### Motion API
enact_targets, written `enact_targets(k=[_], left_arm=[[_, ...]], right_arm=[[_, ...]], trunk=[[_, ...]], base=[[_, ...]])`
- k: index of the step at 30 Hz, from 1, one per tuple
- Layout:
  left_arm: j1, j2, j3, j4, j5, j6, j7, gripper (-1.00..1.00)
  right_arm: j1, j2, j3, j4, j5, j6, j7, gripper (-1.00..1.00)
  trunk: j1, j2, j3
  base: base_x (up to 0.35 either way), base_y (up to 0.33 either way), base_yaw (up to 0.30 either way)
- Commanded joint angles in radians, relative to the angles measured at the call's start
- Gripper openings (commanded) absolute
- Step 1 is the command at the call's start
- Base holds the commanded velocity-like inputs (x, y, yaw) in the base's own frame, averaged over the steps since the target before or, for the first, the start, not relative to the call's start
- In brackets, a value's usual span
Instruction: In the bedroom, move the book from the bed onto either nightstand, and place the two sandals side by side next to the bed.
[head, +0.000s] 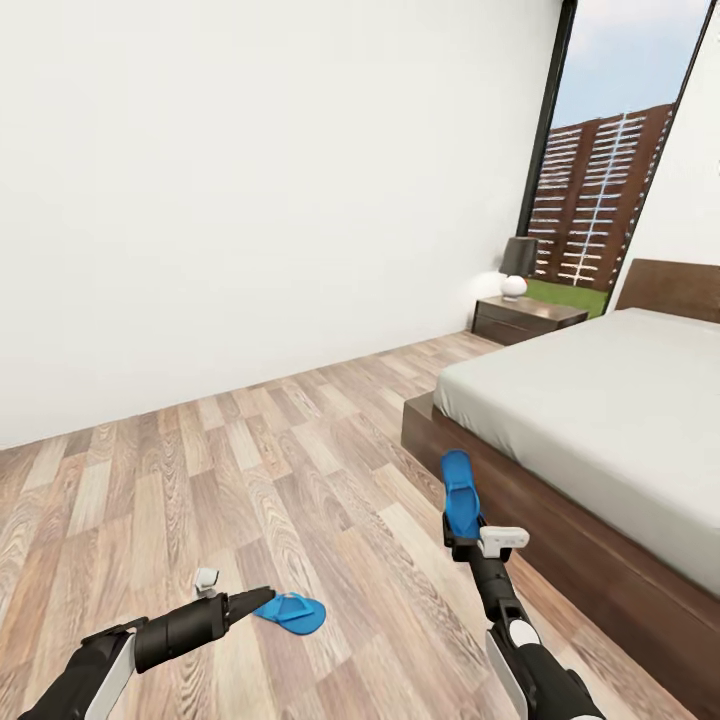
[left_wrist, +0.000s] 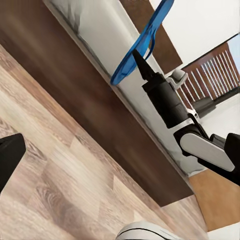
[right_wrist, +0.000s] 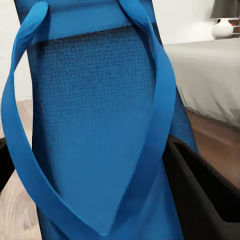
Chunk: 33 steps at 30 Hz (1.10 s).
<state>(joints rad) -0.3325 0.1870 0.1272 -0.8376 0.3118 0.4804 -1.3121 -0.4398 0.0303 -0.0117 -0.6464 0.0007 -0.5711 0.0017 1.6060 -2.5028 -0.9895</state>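
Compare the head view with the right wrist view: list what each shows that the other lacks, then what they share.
Head view alone: the second sandal lying flat on the floor at the left claw, plus the nightstand and window.

Right wrist view alone: the held sandal's straps and textured sole up close.

Both: that sandal in the right claw, the bed and the lamp.

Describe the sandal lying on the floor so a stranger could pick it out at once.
Start at the bed, then look across the wood floor toward the left gripper. The sandal on the floor lies flat at its tip, whereas the other sandal is held upright in the right gripper.
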Motion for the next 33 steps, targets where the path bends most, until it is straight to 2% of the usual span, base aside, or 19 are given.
enact_targets(k=[1, 8, 11, 13, 18, 21, 23, 24, 27, 29, 33], left_arm=[[0.0, 0.0, 0.0, 0.0, 0.003, 0.01, -0.003, 1.0], [0.0, 0.001, 0.0, 0.0, 0.003, 0.01, -0.003, 1.0], [0.0, 0.001, 0.0, 0.0, 0.003, 0.01, -0.004, 1.0], [0.0, 0.002, 0.0, 0.0, 0.003, 0.01, -0.004, 1.0], [0.0, 0.002, 0.0, 0.0, 0.003, 0.01, -0.004, 1.0], [0.0, 0.002, 0.0, 0.0, 0.003, 0.01, -0.004, 1.0], [0.0, 0.002, 0.0, 0.0, 0.003, 0.01, -0.004, 1.0], [0.0, 0.002, 0.0, 0.0, 0.003, 0.01, -0.004, 1.0], [0.0, 0.002, 0.0, 0.0, 0.003, 0.01, -0.003, 1.0], [0.0, 0.002, 0.0, 0.0, 0.003, 0.01, -0.003, 1.0], [0.0, 0.002, 0.0, 0.0, 0.003, 0.01, -0.003, 1.0]], right_arm=[[0.0, 0.0, -0.001, 0.001, -0.004, -0.003, 0.004, -1.0], [0.0, 0.0, 0.001, 0.0, -0.007, 0.0, 0.007, -1.0], [0.0, 0.0, 0.002, 0.0, -0.028, 0.004, 0.007, -1.0], [0.0, 0.0, 0.003, 0.001, -0.092, 0.008, 0.006, -1.0], [0.0, 0.0, 0.004, 0.001, -0.267, 0.027, 0.006, -1.0], [0.0, 0.0, 0.005, 0.001, -0.326, 0.087, 0.006, -1.0], [0.0, 0.0, 0.009, 0.002, -0.333, 0.103, 0.007, -1.0], [0.0, 0.0, 0.019, 0.002, -0.335, 0.112, 0.014, -1.0], [0.0, 0.0, 0.108, 0.001, -0.34, 0.176, 0.063, -1.0], [0.0, -0.001, 0.15, 0.001, -0.341, 0.211, 0.077, -1.0], [0.0, -0.001, 0.17, 0.0, -0.341, 0.24, 0.095, -1.0]], trunk=[[-0.001, 0.0, 0.003], [-0.004, 0.002, 0.03], [-0.005, 0.002, 0.042], [-0.006, 0.003, 0.049], [-0.025, 0.038, 0.065], [-0.037, 0.059, 0.075], [-0.044, 0.073, 0.081], [-0.048, 0.08, 0.084], [-0.06, 0.101, 0.093], [-0.067, 0.115, 0.1], [-0.083, 0.143, 0.112]], base=[[0.0, 0.0, 0.0], [0.0, 0.0, 0.0], [0.0, 0.0, 0.0], [0.0, 0.0, 0.0], [0.0, 0.0, 0.0], [0.0, 0.0, 0.0], [0.0, 0.0, 0.0], [0.0, 0.0, 0.0], [0.0, 0.0, 0.0], [0.0, 0.0, 0.0], [0.0, 0.0, 0.0]])
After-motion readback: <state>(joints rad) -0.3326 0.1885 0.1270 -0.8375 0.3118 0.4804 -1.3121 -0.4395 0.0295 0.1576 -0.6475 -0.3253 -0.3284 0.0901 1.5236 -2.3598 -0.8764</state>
